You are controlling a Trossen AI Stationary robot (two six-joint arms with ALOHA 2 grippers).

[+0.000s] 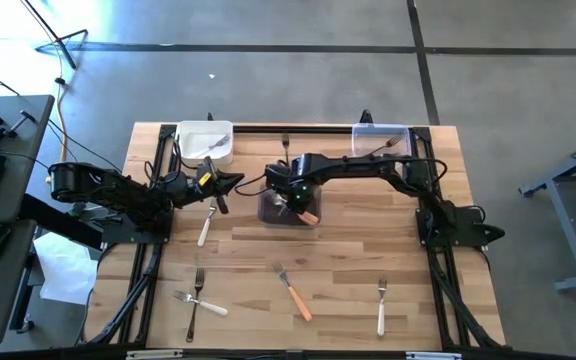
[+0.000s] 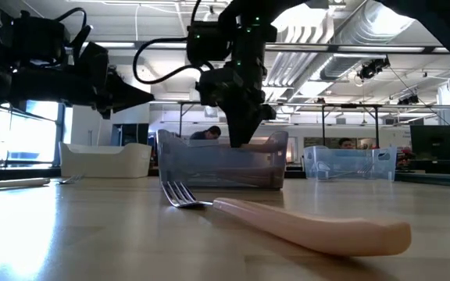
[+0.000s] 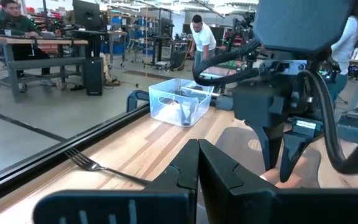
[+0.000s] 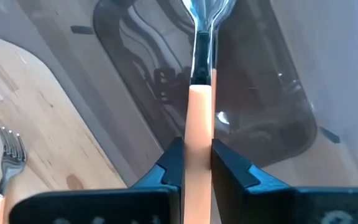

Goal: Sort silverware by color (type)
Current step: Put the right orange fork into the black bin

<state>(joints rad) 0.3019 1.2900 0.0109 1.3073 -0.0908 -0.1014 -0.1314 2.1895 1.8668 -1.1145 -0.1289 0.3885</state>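
Note:
My right gripper (image 1: 293, 197) (image 4: 197, 146) points down over the smoky grey tub (image 1: 273, 210) (image 2: 221, 165) at the table's middle, shut on an orange-handled fork (image 4: 199, 106) held roughly level. My left gripper (image 1: 230, 183) (image 3: 199, 146) hovers level and shut just left of that tub, touching nothing. Loose silverware lies flat on the wood: a white fork (image 1: 206, 226), a white fork crossed with a dark fork, an orange fork (image 1: 294, 290) (image 2: 311, 226), a white fork (image 1: 381, 306) and a dark fork (image 1: 286, 146). My right gripper pinches the fork's orange handle (image 4: 199, 134) between its two fingers, a little behind the metal neck (image 4: 200, 56). The fingers come from above, pointing down, and the handle runs across them, roughly level. The fork is held roughly level over the grey tub, its head toward the far left.
A white tub (image 1: 205, 140) holding a fork stands at the far left, a clear tub (image 1: 381, 140) with a dark fork at the far right. A black rail (image 1: 288, 128) runs along the far edge. People and workbenches show in the room beyond.

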